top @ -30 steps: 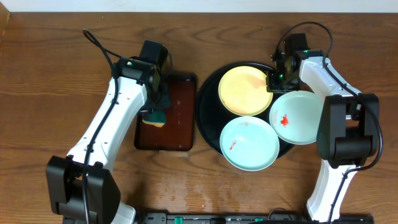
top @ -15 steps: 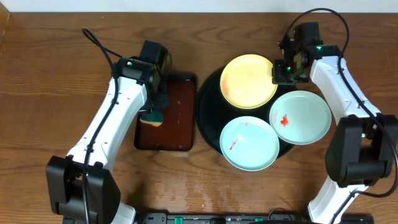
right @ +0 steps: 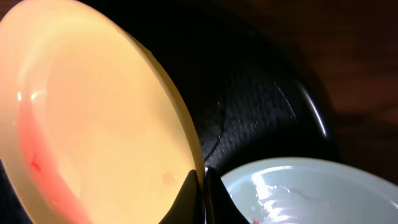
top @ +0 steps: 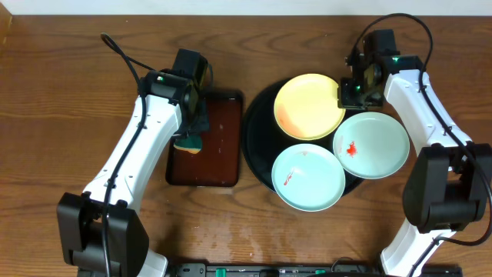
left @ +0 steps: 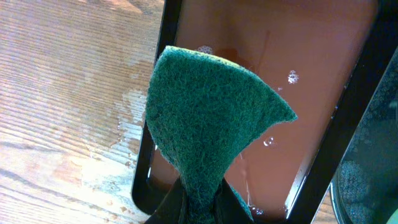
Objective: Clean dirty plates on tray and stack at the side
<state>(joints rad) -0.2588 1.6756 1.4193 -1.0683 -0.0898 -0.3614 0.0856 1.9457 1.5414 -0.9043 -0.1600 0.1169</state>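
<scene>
The pale yellow plate (top: pixel 308 106) is lifted and tilted over the round black tray (top: pixel 257 138). My right gripper (top: pixel 343 94) is shut on its right rim; the wrist view shows the plate (right: pixel 93 124) pinched by the jaws (right: pixel 202 186), a red smear along its lower left. Two mint-white plates rest on the tray: one at the front (top: pixel 307 177) and one at the right (top: pixel 371 145), each with a red smear. My left gripper (top: pixel 191 137) is shut on a green sponge (left: pixel 205 124) over the brown tray.
A rectangular dark brown tray (top: pixel 206 138) holding liquid lies left of the black tray; it also shows in the left wrist view (left: pixel 298 81). Bare wood tabletop (top: pixel 254 223) lies in front and to the far left, with wet marks beside the brown tray (left: pixel 93 162).
My right gripper lifted the yellow plate by its right rim, up and back, and now tilts it a little lower. The left arm has not moved.
</scene>
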